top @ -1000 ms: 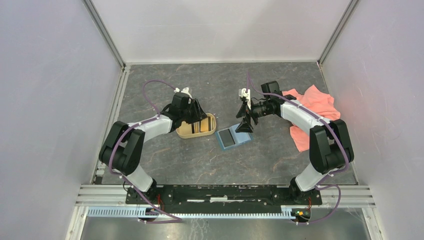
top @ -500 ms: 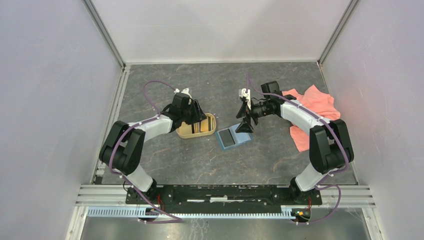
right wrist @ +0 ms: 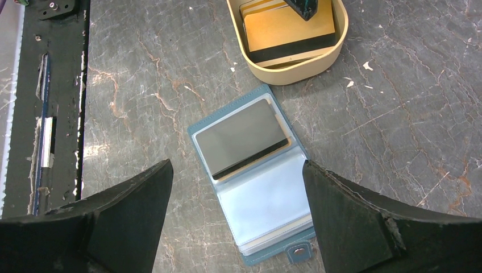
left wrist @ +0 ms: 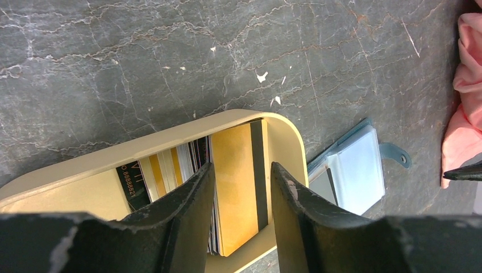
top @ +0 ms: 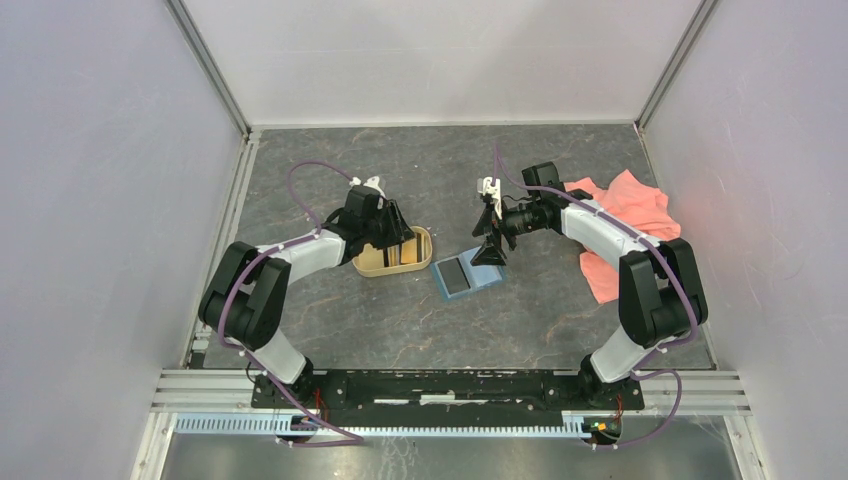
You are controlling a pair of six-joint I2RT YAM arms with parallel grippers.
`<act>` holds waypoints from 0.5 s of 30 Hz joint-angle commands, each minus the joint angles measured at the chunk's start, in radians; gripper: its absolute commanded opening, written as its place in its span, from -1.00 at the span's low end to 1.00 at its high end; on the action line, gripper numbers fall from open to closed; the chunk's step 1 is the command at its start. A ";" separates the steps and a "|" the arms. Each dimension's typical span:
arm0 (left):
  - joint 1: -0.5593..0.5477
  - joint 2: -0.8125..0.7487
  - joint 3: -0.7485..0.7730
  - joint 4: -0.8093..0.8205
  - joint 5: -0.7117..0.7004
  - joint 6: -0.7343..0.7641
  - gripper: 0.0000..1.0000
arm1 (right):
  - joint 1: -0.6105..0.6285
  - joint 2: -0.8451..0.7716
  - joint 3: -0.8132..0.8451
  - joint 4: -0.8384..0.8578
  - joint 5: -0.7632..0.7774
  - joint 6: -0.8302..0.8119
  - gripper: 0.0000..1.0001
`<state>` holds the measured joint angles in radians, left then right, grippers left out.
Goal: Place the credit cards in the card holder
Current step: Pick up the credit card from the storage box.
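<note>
1 tan oval plastic tray sits L of centre on the grey stone-look table. 1 teal-blue folding card holder w/ clear pockets lies open flat just beside the tray's R end, snap tab at the end away from the tray.

Credit cards: 1 dark grey plastic card w/ a black stripe lies at the holder's pocket panel nearer the tray; whether it's fully under the clear film can't tell. The 2nd panel shows pale blue. The others are stacked in the tray: 1 gold card w/ black stripe on top, 1 black card w/ pale digits lower down, plus gold & white edges fanned between. Exact no. can't tell.

L gripper is down in the tray, its 2 fingers part-spread w/ a clear gap, tips over the gold card; contact w/ it can't tell. R gripper hovers above the open holder, its 2 fingers spread wide, 1 each side, gripping nothing.

1 pink crumpled cloth lies by the R arm, well apart from the holder.
</note>
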<state>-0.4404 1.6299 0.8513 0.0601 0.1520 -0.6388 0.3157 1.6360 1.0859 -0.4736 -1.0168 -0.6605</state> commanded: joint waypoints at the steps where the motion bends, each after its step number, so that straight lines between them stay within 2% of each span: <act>1: -0.004 -0.011 0.022 0.048 0.028 0.001 -0.06 | -0.006 0.004 0.025 -0.003 -0.026 -0.018 0.82; 7: -0.006 -0.029 0.015 0.060 0.034 -0.008 -0.11 | -0.005 0.006 0.025 -0.004 -0.026 -0.019 0.82; 15: -0.006 -0.035 0.001 0.090 0.055 -0.026 -0.29 | -0.005 0.007 0.026 -0.006 -0.026 -0.021 0.82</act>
<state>-0.4404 1.6295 0.8513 0.0864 0.1684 -0.6395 0.3157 1.6360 1.0859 -0.4770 -1.0168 -0.6609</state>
